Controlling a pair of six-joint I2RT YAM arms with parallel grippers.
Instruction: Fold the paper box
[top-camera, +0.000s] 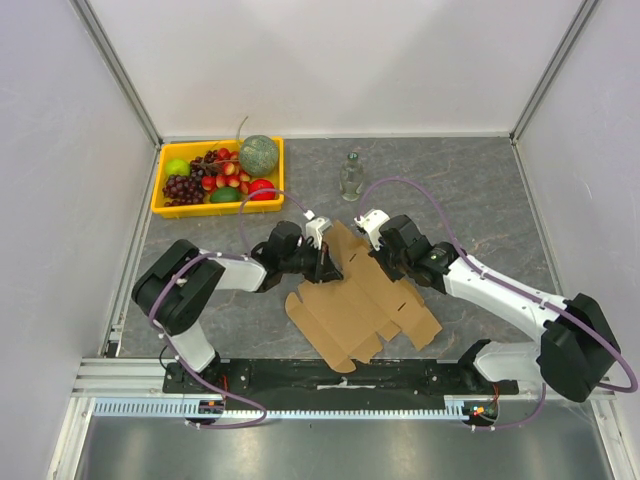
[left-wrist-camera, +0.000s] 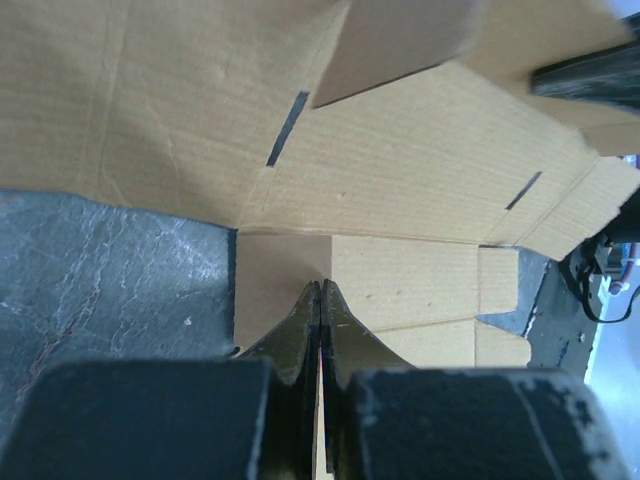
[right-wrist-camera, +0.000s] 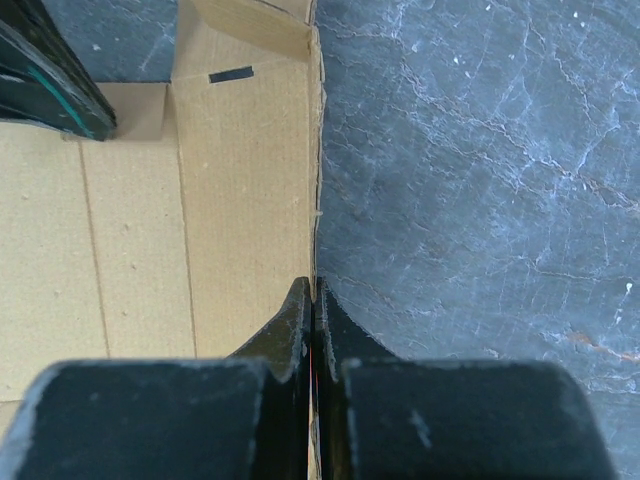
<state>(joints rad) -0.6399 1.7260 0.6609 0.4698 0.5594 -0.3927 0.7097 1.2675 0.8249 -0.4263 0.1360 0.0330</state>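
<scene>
The paper box (top-camera: 352, 312) is a brown die-cut cardboard sheet with flaps and slots, lying mid-table with its far end raised between my two arms. My left gripper (top-camera: 325, 263) is shut on a flap at the sheet's left side. In the left wrist view the jaws (left-wrist-camera: 321, 287) meet on a thin cardboard edge, with the slotted panel (left-wrist-camera: 400, 170) beyond. My right gripper (top-camera: 384, 262) is shut on the sheet's right side. In the right wrist view its tips (right-wrist-camera: 313, 287) pinch the cardboard's edge (right-wrist-camera: 130, 250) above the grey tabletop.
A yellow tray (top-camera: 200, 211) of fruit stands at the back left. A small clear bottle (top-camera: 351, 177) stands upright just behind the cardboard. White walls close in the table on three sides. Purple cables loop above both arms.
</scene>
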